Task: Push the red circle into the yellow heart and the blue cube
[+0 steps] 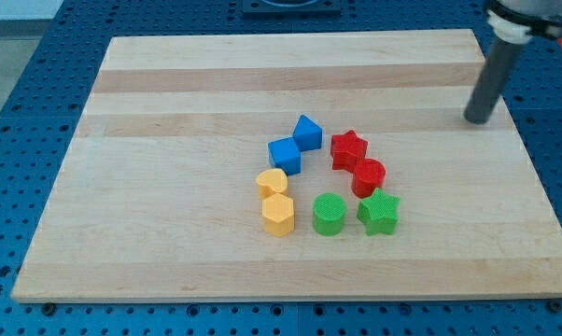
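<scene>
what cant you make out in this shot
- Arm above the rod: cut off by the camera view's top edge; only my tip shows, far to the view's right of the blocks.
- Yellow heart: too small, shape reads only roughly.
- Far side of the blue cube: hidden by itself.

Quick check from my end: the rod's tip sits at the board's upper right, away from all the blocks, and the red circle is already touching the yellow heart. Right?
Not quite. In the camera view, my tip is indeed at the upper right of the wooden board, away from every block. But the red circle block is not touching the yellow heart block; bare board separates them. It sits against the red star block.
</scene>
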Robot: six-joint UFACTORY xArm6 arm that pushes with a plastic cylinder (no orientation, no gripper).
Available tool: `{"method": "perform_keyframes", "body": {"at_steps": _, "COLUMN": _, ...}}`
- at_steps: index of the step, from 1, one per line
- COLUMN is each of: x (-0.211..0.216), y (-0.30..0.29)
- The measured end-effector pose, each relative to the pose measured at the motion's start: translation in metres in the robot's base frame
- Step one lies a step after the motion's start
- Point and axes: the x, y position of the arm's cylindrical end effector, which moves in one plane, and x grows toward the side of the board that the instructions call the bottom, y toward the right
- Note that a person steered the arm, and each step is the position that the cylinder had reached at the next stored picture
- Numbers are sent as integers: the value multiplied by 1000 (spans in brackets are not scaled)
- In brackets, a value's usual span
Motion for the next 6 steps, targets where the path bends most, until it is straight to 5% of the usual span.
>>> {"method": "perform_keyframes", "body": {"at_steps": 3, "x": 76, "y": -47}}
{"method": "perform_keyframes", "body": {"at_steps": 6, "x": 108, "y": -251}}
